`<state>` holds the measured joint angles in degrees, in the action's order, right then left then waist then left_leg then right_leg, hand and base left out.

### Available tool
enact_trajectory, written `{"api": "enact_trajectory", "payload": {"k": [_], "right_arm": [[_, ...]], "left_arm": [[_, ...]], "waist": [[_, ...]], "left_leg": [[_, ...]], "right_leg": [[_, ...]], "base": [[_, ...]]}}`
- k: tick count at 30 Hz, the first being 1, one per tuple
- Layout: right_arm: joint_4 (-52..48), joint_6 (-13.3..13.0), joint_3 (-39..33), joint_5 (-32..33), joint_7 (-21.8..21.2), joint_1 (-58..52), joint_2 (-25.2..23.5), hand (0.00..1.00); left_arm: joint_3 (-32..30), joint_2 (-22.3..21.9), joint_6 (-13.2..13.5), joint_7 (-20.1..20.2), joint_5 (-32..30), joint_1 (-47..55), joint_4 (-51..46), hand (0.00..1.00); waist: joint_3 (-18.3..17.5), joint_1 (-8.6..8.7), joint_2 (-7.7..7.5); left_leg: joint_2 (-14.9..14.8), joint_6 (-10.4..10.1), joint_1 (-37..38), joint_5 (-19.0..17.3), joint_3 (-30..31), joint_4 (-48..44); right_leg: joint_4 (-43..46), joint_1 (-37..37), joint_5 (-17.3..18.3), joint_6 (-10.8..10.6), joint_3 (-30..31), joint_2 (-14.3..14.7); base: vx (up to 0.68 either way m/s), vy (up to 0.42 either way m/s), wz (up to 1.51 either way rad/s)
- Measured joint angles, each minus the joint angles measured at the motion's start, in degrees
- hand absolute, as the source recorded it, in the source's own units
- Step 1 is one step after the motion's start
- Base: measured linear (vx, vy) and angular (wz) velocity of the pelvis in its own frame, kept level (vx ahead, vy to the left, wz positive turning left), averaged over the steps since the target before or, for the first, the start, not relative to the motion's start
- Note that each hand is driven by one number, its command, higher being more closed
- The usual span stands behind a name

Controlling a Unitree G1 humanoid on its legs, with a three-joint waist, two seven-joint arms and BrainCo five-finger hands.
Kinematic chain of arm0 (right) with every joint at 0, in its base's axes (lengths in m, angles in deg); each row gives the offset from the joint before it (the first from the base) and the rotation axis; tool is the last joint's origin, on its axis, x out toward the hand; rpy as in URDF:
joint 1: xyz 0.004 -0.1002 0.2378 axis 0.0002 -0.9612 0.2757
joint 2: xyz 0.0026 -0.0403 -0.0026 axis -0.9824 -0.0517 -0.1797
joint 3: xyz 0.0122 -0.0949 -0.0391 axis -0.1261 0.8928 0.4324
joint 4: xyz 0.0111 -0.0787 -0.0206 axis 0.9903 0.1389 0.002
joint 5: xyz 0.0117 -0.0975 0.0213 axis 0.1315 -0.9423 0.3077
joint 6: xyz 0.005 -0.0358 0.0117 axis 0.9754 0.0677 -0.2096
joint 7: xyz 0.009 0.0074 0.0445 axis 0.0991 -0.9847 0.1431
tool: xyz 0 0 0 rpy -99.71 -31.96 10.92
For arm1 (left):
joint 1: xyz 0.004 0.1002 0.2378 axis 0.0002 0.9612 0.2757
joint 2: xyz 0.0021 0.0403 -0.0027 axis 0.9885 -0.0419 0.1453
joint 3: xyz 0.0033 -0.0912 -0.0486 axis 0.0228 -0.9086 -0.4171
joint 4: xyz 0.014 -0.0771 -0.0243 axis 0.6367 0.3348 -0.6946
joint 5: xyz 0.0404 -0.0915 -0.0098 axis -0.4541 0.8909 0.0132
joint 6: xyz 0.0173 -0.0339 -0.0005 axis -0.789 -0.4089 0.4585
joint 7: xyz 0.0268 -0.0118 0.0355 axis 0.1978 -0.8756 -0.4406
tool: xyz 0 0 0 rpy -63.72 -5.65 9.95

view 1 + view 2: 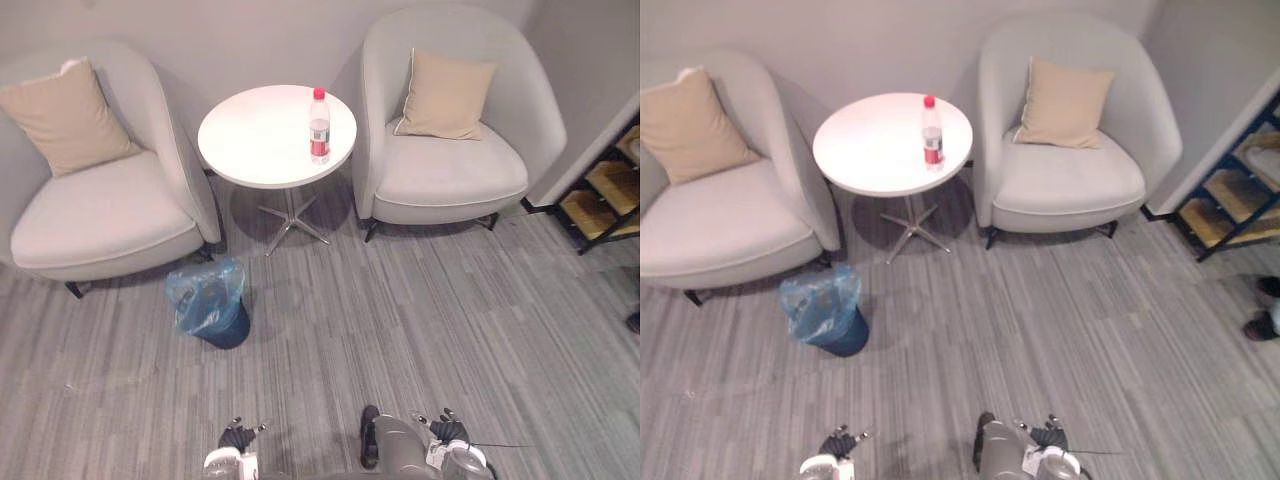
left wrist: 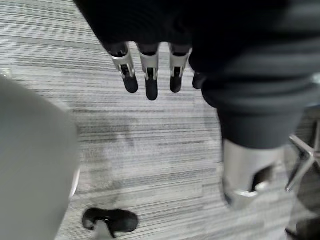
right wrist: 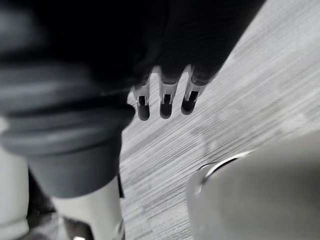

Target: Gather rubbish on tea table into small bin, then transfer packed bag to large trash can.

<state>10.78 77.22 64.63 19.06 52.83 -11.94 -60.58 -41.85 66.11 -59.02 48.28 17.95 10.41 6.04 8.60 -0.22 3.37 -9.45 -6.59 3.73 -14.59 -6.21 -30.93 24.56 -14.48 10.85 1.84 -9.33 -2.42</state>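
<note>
A clear plastic bottle (image 1: 319, 125) with a red cap and red label stands upright on the round white tea table (image 1: 260, 140) between two armchairs. On the floor in front of the left chair sits a small dark bin (image 1: 212, 305) lined with a blue plastic bag. My left hand (image 1: 237, 438) hangs low at the bottom of the view, far from the table, its fingers (image 2: 148, 75) straight and holding nothing. My right hand (image 1: 449, 431) hangs at the bottom right, fingers (image 3: 166, 100) straight, holding nothing.
Two light grey armchairs (image 1: 100, 210) (image 1: 450, 170) with tan cushions flank the table. A dark shelf (image 1: 605, 195) stands at the right edge. A person's shoes (image 1: 1260, 322) show at the far right. Grey striped carpet lies between me and the table.
</note>
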Motion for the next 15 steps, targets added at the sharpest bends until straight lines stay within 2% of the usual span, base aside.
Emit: {"api": "enact_trajectory", "payload": {"k": [1,2,3,4,6,7,9,10,11,12,13,15], "right_arm": [[-0.1,0.0,0.9,0.1,0.2,-0.3,0.1,0.00],[-0.2,-0.1,1.8,0.6,0.4,-0.6,0.0,0.00],[-0.2,-0.1,2.5,0.7,0.7,-0.7,0.0,0.00],[-0.3,-0.1,3.0,0.8,0.8,-0.8,-0.1,0.00],[0.0,-0.1,2.7,1.2,1.0,-1.5,-0.2,0.00],[0.0,0.0,2.5,1.2,1.1,-1.5,-0.2,0.00],[0.4,-0.1,2.2,1.2,1.2,-1.5,-0.2,0.00],[1.1,-0.1,2.0,1.2,1.2,-1.2,-0.2,0.00],[2.1,-0.1,2.0,1.1,1.1,-0.9,-0.2,0.00],[2.8,0.0,2.0,1.0,1.0,-0.4,-1.1,0.00],[3.0,0.0,2.0,0.9,0.8,0.2,-1.5,0.00],[3.5,0.0,1.9,0.5,0.2,0.4,-1.8,0.00]], "left_arm": [[-1.1,-0.1,0.0,0.0,0.0,0.2,-1.1,0.00],[-1.7,0.0,0.1,0.0,0.0,0.4,-2.6,0.00],[-1.6,0.2,0.1,0.0,0.0,0.4,-3.6,0.00],[-1.5,0.4,0.2,0.0,0.0,0.3,-4.3,0.00],[-0.9,0.2,0.7,0.0,0.0,0.3,-5.5,0.00],[-0.3,0.3,1.0,0.0,0.0,0.2,-5.8,0.00],[0.7,0.4,1.3,0.0,0.0,0.2,-5.8,0.00],[0.9,0.4,1.4,0.1,0.1,0.2,-5.7,0.00],[0.8,0.6,1.4,0.1,0.1,0.2,-5.7,0.00],[1.1,1.3,1.4,0.3,-0.1,-0.1,-5.1,0.00],[1.4,1.9,1.4,0.6,0.0,-0.3,-4.8,0.00],[2.0,2.3,1.4,0.6,0.0,-0.7,-4.4,0.00]], "waist": [[0.8,-0.29,-0.63],[1.3,-0.86,-0.74],[1.8,-1.10,-0.99],[1.9,-1.25,-1.40],[2.1,-2.25,-1.73],[2.1,-2.66,-1.79],[2.2,-2.97,-1.86],[2.1,-3.38,-1.95],[1.7,-3.91,-2.62],[0.7,-3.75,-4.05],[0.9,-3.02,-4.71],[0.8,-3.26,-5.40]], "left_leg": [[-2.0,0.2,-4.2,2.2,0.9,-10.3],[-4.2,0.2,-7.9,1.8,0.2,-19.4],[-5.3,0.6,-10.9,1.1,-0.7,-23.8],[-5.7,0.9,-13.9,0.4,-2.4,-24.6],[-4.7,1.9,-18.0,-0.6,-7.1,-17.4],[-2.5,2.1,-19.4,-0.3,-8.9,-9.2],[2.6,2.4,-19.7,3.8,-9.4,7.8],[4.5,3.3,-19.3,8.8,-8.5,13.4],[6.0,4.6,-18.4,13.3,-7.4,15.4],[7.7,7.0,-18.0,12.6,-8.0,15.2],[7.9,7.9,-18.4,11.7,-8.7,13.7],[7.8,8.4,-17.7,10.5,-9.6,10.9]], "right_leg": [[-1.2,2.7,0.7,0.7,-0.4,0.7],[-2.4,6.0,2.2,1.8,-0.8,1.6],[-3.5,8.7,3.3,2.6,-1.0,2.1],[-5.1,11.5,3.9,2.6,-1.2,2.3],[-8.7,15.1,4.4,1.4,-1.5,2.0],[-10.0,16.4,4.8,0.7,-1.4,1.4],[-12.1,18.8,5.1,-0.7,-1.3,0.3],[-13.1,20.1,5.5,-1.4,-0.8,0.0],[-13.8,21.1,5.9,-2.4,0.8,-0.4],[-14.4,21.8,6.0,-3.0,2.2,-2.2],[-14.0,21.9,5.6,-3.8,3.3,-2.7],[-9.1,20.9,3.9,-6.0,6.0,-3.1]], "base": [[0.33,-0.246,0.10],[0.30,-0.183,0.06],[0.35,-0.179,0.07],[0.31,-0.133,0.11],[0.26,-0.047,0.02],[0.35,0.041,-0.01],[0.40,0.080,-0.03],[0.36,0.097,-0.28],[0.63,0.153,-0.30],[0.58,0.143,-0.22],[0.69,0.178,-0.06],[0.45,0.148,-0.16]]}}
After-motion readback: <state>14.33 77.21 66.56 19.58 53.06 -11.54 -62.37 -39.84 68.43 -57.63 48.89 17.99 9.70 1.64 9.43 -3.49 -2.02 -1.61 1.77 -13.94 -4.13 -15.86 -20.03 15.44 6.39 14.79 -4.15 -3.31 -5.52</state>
